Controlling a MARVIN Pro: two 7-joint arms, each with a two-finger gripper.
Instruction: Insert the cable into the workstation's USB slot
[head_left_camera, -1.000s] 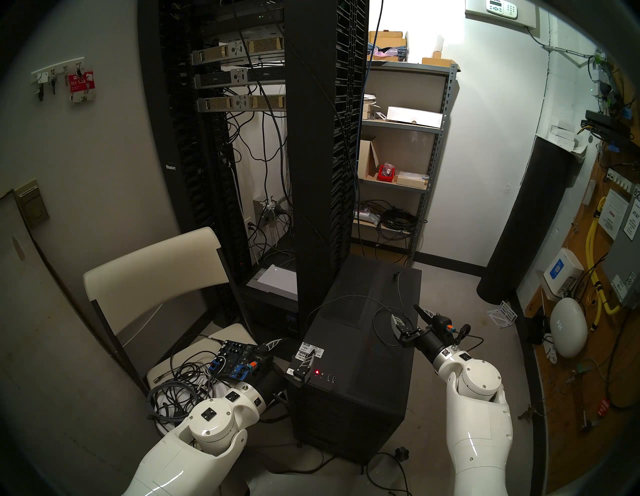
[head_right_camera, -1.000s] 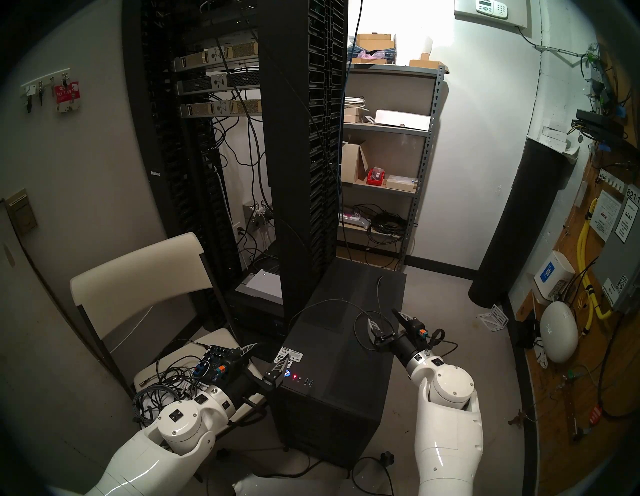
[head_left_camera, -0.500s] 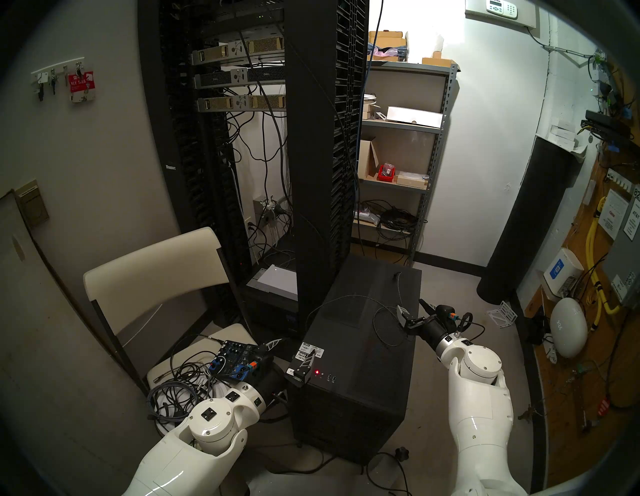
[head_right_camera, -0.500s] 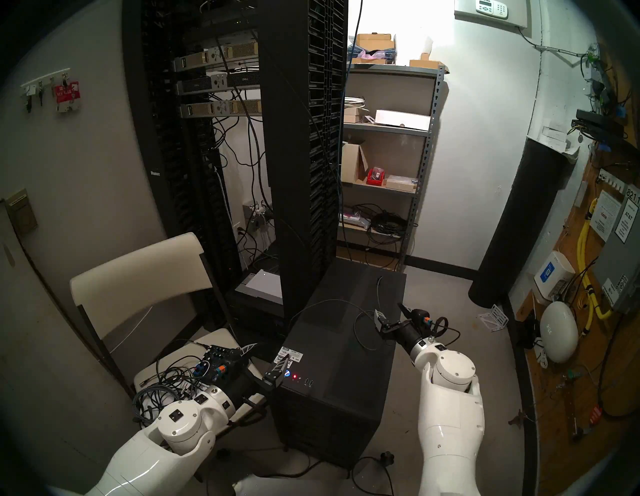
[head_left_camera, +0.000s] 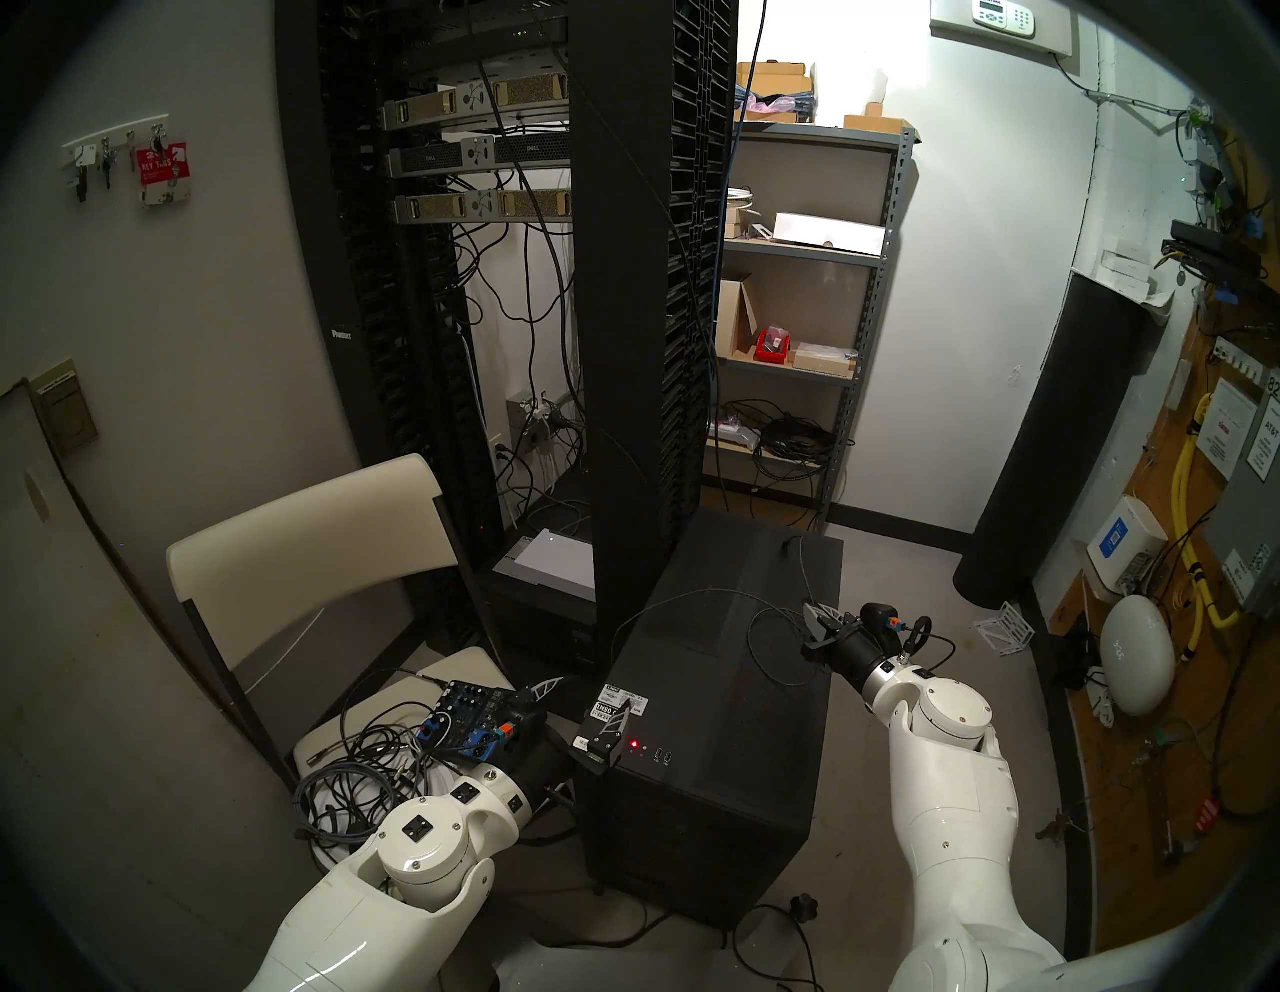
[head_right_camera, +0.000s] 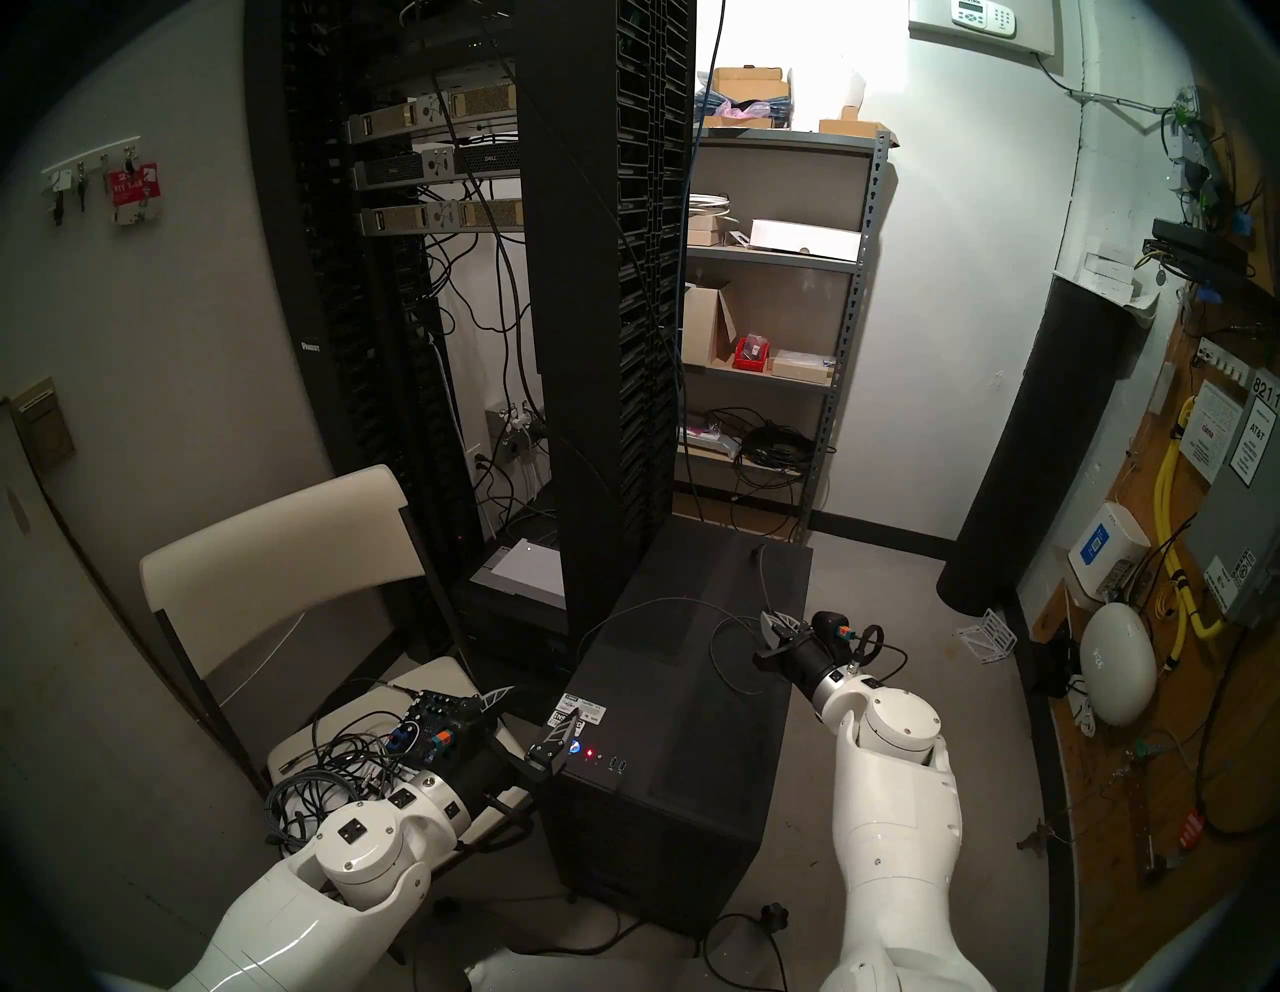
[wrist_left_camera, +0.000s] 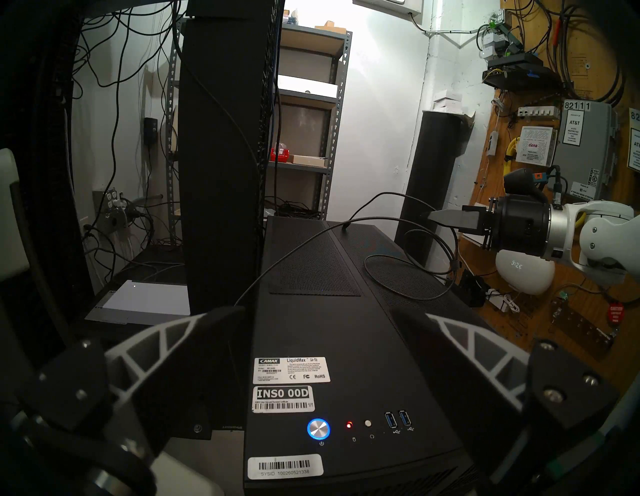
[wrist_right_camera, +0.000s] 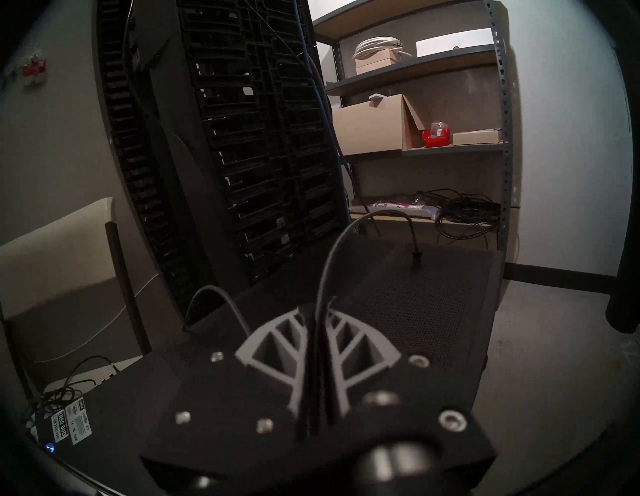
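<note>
Now the cable (head_left_camera: 765, 627) lies on top of the workstation (head_left_camera: 699, 748), a very thin black wire in a loose loop, its small plug (head_left_camera: 787, 547) resting near the far edge. The right gripper (head_left_camera: 821, 618) is clenched on the wire well short of the plug – the strand runs away from its fingers toward the far edge. The USB ports (wrist_left_camera: 397, 419) sit on the near front panel, beside the red light, so the plug must travel back toward the robot. The left gripper (wrist_left_camera: 322, 350) is nearer to the ports – it hovers with jaws wide apart, empty
</note>
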